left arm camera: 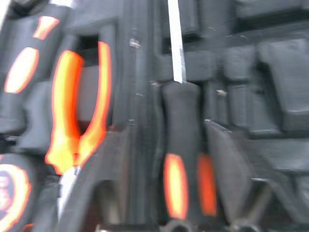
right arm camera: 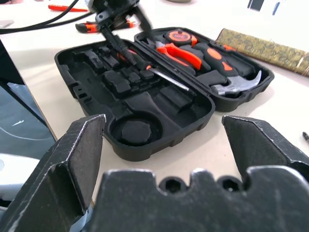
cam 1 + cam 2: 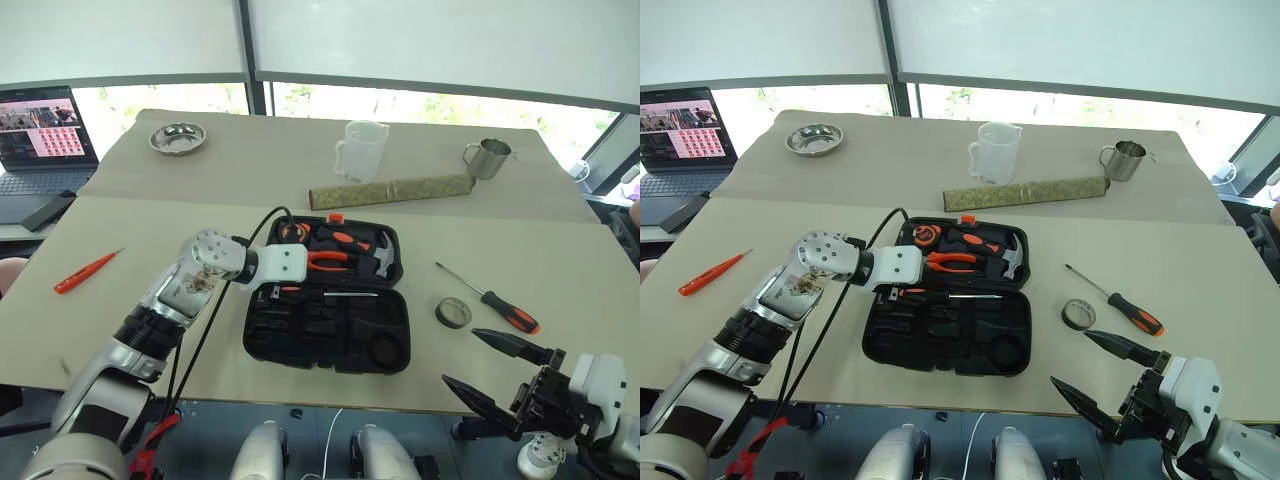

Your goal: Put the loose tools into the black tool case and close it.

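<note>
— On the table's left, what lies loose?
— An orange screwdriver [image 3: 88,271], well apart from the open tool case [image 3: 327,343].
— And the left gripper [image 3: 268,292]?
— Over the case's left edge, fingers either side of a black-and-orange screwdriver [image 1: 182,145] in its slot — gripping or not, I cannot tell.
— Further right?
— A tape roll [image 3: 453,313] beside another screwdriver [image 3: 491,299]; the right gripper [image 3: 492,372] spread wide, empty.

A clear plastic measuring jug [image 3: 361,150] stands near the far middle of the beige table [image 3: 560,270]. Well to its left sits a shallow round steel bowl [image 3: 177,138]; to its right stands a steel mug [image 3: 487,158]. Just in front of the jug lies a long patterned olive roll [image 3: 390,190]. An open laptop [image 3: 40,140] sits far left of the jug.
</note>
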You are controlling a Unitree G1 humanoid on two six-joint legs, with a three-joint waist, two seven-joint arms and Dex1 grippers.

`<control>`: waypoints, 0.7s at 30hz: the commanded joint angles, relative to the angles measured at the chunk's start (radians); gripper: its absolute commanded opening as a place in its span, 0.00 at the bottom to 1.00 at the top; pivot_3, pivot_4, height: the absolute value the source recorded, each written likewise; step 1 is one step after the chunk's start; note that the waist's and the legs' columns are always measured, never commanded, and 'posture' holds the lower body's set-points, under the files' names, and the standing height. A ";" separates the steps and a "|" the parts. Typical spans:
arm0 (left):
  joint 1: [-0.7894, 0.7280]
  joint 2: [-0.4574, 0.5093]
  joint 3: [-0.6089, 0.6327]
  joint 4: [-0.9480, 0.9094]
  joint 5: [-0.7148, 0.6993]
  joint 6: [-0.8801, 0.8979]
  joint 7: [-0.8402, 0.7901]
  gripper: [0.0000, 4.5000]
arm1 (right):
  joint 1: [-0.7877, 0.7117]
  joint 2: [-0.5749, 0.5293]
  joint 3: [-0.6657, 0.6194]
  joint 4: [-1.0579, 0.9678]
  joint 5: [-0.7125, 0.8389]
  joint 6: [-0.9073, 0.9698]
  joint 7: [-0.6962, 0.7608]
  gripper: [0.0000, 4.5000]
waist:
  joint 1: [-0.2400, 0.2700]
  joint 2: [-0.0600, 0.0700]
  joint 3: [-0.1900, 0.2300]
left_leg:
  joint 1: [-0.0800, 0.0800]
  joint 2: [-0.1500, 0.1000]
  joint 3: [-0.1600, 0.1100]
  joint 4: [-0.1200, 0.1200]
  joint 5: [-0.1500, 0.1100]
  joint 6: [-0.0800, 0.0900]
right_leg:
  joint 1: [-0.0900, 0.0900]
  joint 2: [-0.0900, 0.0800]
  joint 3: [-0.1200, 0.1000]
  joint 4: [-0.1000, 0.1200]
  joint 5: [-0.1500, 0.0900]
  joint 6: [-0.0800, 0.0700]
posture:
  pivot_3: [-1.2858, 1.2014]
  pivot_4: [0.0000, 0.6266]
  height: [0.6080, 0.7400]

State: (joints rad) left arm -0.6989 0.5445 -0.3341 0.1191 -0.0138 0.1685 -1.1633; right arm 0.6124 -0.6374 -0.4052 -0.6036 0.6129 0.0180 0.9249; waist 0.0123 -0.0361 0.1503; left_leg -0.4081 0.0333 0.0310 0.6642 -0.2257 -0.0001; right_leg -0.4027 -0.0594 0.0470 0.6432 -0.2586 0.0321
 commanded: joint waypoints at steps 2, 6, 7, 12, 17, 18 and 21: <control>0.043 -0.027 0.116 -0.058 -0.146 0.062 0.010 0.70 | -0.005 -0.002 -0.022 -0.047 0.034 0.027 -0.006 1.00 | -0.007 0.000 0.000 | 0.000 0.000 0.000 0.000 0.000 0.000 | -0.001 0.000 0.000 0.001 0.000 -0.001 | 0.52 0.24 1.00; 0.093 -0.037 0.138 0.012 -0.170 0.054 0.016 0.46 | -0.021 0.003 -0.009 -0.052 0.026 0.041 -0.017 1.00 | -0.011 0.000 0.000 | 0.002 0.000 -0.001 0.000 0.000 0.001 | 0.000 0.001 0.000 0.003 0.000 -0.001 | 0.52 0.24 1.00; 0.099 -0.042 0.133 0.026 -0.162 0.041 0.018 0.39 | -0.028 0.004 -0.006 -0.051 0.025 0.044 -0.021 1.00 | -0.010 0.000 0.000 | 0.002 0.000 0.000 0.000 0.000 0.001 | 0.000 0.001 0.000 0.003 0.000 -0.001 | 0.52 0.24 1.00; 0.108 -0.068 0.095 0.075 -0.126 0.024 0.031 0.03 | -0.052 0.009 0.002 -0.048 0.019 0.056 -0.030 1.00 | -0.002 0.000 0.000 | 0.001 -0.001 -0.001 0.001 0.000 0.001 | 0.000 0.000 0.000 0.003 0.000 -0.001 | 0.52 0.24 1.00; 0.116 -0.084 0.048 0.118 -0.067 -0.033 0.038 0.03 | -0.055 0.020 0.008 -0.052 0.013 0.059 -0.037 1.00 | 0.000 0.000 0.000 | 0.001 -0.001 -0.001 0.002 0.000 0.001 | 0.001 0.000 0.000 0.003 0.000 -0.001 | 0.52 0.24 1.00; 0.119 -0.087 0.039 0.119 -0.064 -0.045 0.032 0.03 | -0.051 0.024 0.009 -0.053 0.011 0.056 -0.037 1.00 | 0.000 0.000 0.000 | 0.002 -0.001 -0.001 0.002 0.000 0.001 | 0.001 0.000 0.000 0.003 0.001 -0.001 | 0.52 0.24 1.00; 0.121 -0.087 0.014 0.133 -0.037 -0.063 0.030 0.03 | -0.041 0.035 0.009 -0.050 0.005 0.049 -0.034 1.00 | 0.002 0.000 0.000 | 0.002 -0.001 -0.001 0.002 0.000 0.001 | 0.002 0.000 0.000 0.003 0.000 -0.001 | 0.52 0.24 1.00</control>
State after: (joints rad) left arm -0.5811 0.4648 -0.2768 0.2353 -0.0796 0.1226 -1.1225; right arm 0.5669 -0.6073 -0.3913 -0.6211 0.6115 0.0745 0.8910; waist 0.0148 -0.0357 0.1500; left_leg -0.4059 0.0323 0.0302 0.6661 -0.2260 0.0004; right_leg -0.4007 -0.0595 0.0471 0.6461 -0.2581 0.0307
